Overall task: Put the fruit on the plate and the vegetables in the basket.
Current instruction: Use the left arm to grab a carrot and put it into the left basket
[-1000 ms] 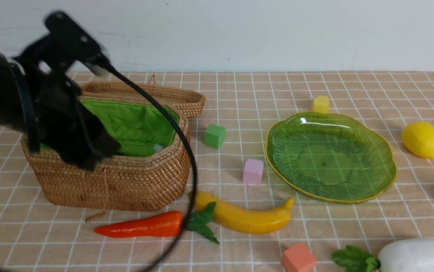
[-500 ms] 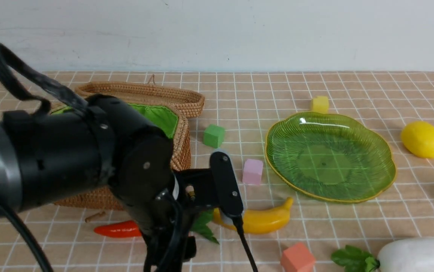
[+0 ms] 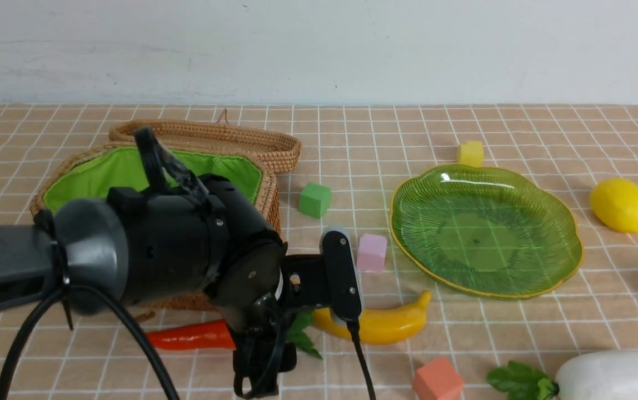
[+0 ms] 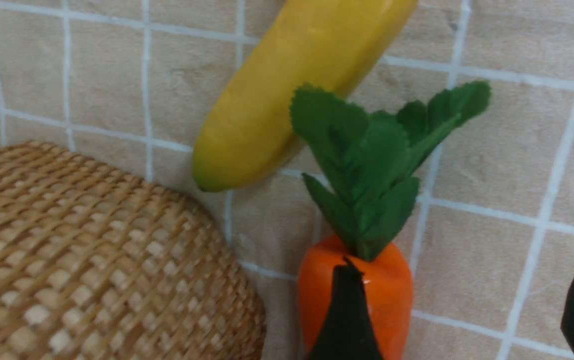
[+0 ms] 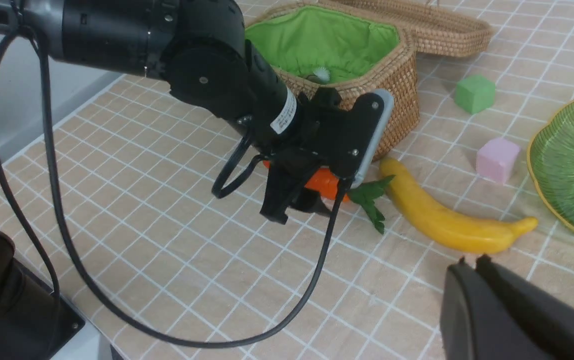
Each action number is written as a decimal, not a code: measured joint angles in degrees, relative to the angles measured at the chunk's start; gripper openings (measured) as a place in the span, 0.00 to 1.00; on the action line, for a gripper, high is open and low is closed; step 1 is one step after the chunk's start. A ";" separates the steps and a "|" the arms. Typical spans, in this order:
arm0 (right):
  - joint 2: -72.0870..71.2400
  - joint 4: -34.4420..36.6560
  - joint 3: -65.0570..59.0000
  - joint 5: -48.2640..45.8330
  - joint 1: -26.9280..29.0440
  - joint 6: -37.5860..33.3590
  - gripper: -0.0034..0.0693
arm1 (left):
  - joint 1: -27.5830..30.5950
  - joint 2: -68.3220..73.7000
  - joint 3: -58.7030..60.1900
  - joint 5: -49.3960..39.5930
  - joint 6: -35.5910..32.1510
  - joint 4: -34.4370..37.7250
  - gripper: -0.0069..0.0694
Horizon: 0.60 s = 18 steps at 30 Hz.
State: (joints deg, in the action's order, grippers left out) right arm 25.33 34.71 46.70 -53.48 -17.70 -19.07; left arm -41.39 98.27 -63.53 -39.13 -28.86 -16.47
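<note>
1. Counter (image 3: 463, 128): tan cloth with a white grid. It carries every item you have below.
2. Left arm (image 3: 158, 250): black, reaching across the front of the basket with its wrist turned down. Your left end effector (image 4: 464, 265) stands wide over the carrot's crown. One finger (image 4: 347, 310) overlaps the orange top, the other is well off to the side, and nothing is gripped.
3. Basket (image 3: 268, 203): brown wicker, open, at far left. Inside you see the green lining (image 3: 108, 172) and one small pale item (image 5: 321, 75) low against it, too small to identify.
4. Lid (image 3: 230, 139): flat wicker, just behind the basket.
5. Plate (image 3: 486, 233): green ribbed glass with a gold rim, right of centre. The counter's grid shows through its whole floor.
6. Radish (image 3: 613, 375): white, at the near right corner, with its leaves pointing left.
7. Banana (image 3: 391, 325): on the counter, nearer you than the gap between basket and plate.
8. Carrot (image 3: 191, 338): on the counter in front of the basket, with its leaves against the banana's blunt end.
9. Lemon (image 3: 622, 204): on the counter to the right of the plate, apart from it.
10. Right end effector (image 5: 472, 260): fingers pressed together, holding nothing, high above the counter, out of the front view.
11. Foam cubes: a green cube (image 3: 314, 200) beside the basket, a pink cube (image 3: 372, 251) left of the plate, a yellow cube (image 3: 471, 153) behind the plate and an orange cube (image 3: 437, 380) at the near edge.
</note>
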 joint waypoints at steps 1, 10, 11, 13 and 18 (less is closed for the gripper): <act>0.00 0.00 0.00 -0.04 0.00 0.00 0.08 | 0.05 0.04 0.00 0.07 1.27 -0.97 0.79; 0.00 0.00 0.00 -0.04 0.00 0.00 0.08 | 0.23 3.33 0.00 -1.06 4.73 -6.19 0.79; 0.00 0.00 0.00 -0.04 0.00 0.00 0.08 | 0.23 4.27 0.00 -1.20 4.78 -6.43 0.79; 0.00 0.00 0.00 -0.24 0.00 0.00 0.08 | 0.23 5.28 0.00 -1.20 4.78 -6.63 0.78; 0.00 0.00 0.00 -0.66 0.00 0.00 0.08 | 0.23 6.53 0.00 -1.33 4.96 -6.65 0.70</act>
State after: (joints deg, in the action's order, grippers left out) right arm 25.33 34.71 46.70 -54.15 -17.70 -19.07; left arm -41.16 104.80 -63.53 -40.46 -23.90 -23.12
